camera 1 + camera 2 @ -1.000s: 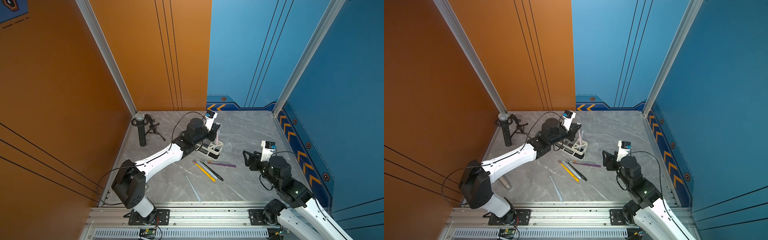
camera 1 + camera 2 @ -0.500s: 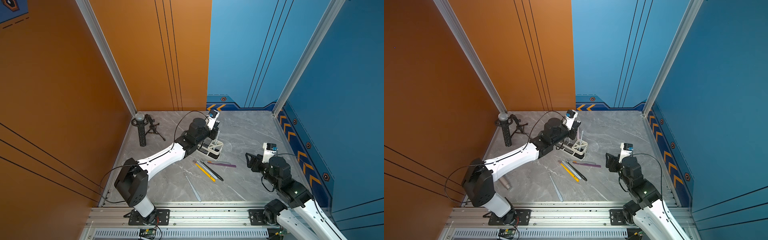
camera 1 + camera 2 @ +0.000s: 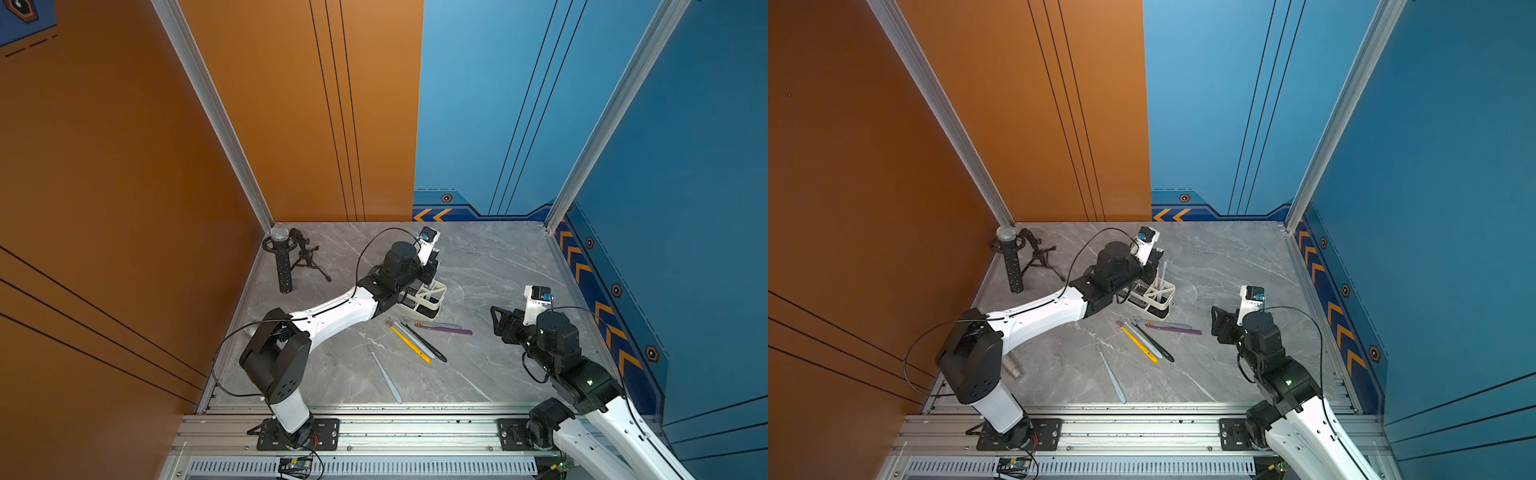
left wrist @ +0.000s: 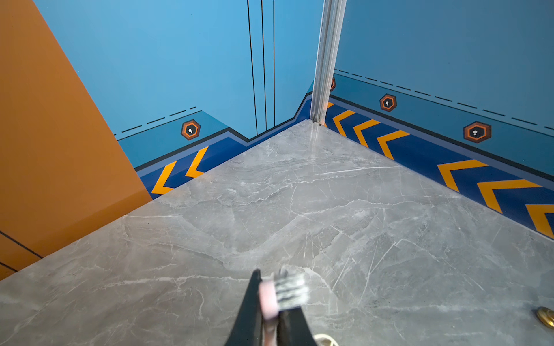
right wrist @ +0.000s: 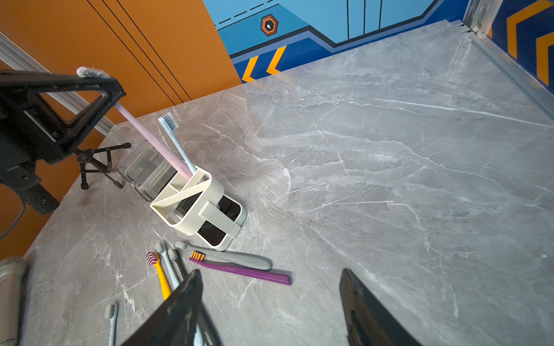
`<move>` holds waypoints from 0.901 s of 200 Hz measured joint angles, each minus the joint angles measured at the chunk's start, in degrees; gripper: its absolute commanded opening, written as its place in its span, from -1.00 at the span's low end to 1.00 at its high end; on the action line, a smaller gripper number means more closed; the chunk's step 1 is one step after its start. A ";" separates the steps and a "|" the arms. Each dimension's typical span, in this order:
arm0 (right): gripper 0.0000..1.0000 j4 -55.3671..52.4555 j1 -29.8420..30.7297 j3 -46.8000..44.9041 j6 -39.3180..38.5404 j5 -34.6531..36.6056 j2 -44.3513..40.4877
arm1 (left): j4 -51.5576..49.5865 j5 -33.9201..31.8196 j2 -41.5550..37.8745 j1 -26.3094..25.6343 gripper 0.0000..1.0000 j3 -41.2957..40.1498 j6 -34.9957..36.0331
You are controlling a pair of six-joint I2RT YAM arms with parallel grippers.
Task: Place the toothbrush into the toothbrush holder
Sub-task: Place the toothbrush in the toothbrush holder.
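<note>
The white toothbrush holder (image 3: 432, 298) (image 3: 1158, 300) (image 5: 196, 206) stands mid-table with its clear cups (image 5: 144, 170) behind. My left gripper (image 3: 1156, 261) (image 4: 269, 277) (image 5: 111, 87) hovers above the holder, shut on a pink toothbrush (image 3: 1161, 274) (image 4: 267, 299) (image 5: 147, 134) just below its bristled head. The handle slants down into the white compartment. A light blue toothbrush (image 5: 177, 143) stands there too. My right gripper (image 3: 498, 322) (image 3: 1219, 324) (image 5: 270, 271) is open and empty, over the table to the right of the loose brushes.
Loose toothbrushes lie in front of the holder: yellow (image 3: 409, 343), black (image 3: 430, 348), grey (image 5: 233, 257), purple (image 3: 444, 329) and a pale blue one (image 3: 386, 378) nearer the front. A black microphone on its stand (image 3: 286, 266) occupies the back left corner. A silver microphone (image 3: 1013, 368) lies at the left edge.
My left wrist has lowered slightly while the pink toothbrush stays slanted into the holder. The right arm has barely shifted.
</note>
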 measured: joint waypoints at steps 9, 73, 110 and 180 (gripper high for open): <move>0.46 0.00 -0.04 -0.02 -0.02 0.02 0.00 | 0.35 -0.28 0.28 -0.11 -1.00 -0.48 -0.22; 0.46 0.00 -0.31 0.00 0.00 0.02 0.66 | 1.97 -0.70 2.23 -0.70 -1.00 -3.17 -1.92; 0.46 0.00 -0.31 0.00 0.00 0.02 0.72 | 3.48 -0.98 2.75 -0.70 -1.00 -4.39 -2.38; 0.46 0.00 -0.31 0.00 -0.02 0.00 0.87 | 7.08 -2.19 5.49 -1.18 -1.00 -5.60 -1.53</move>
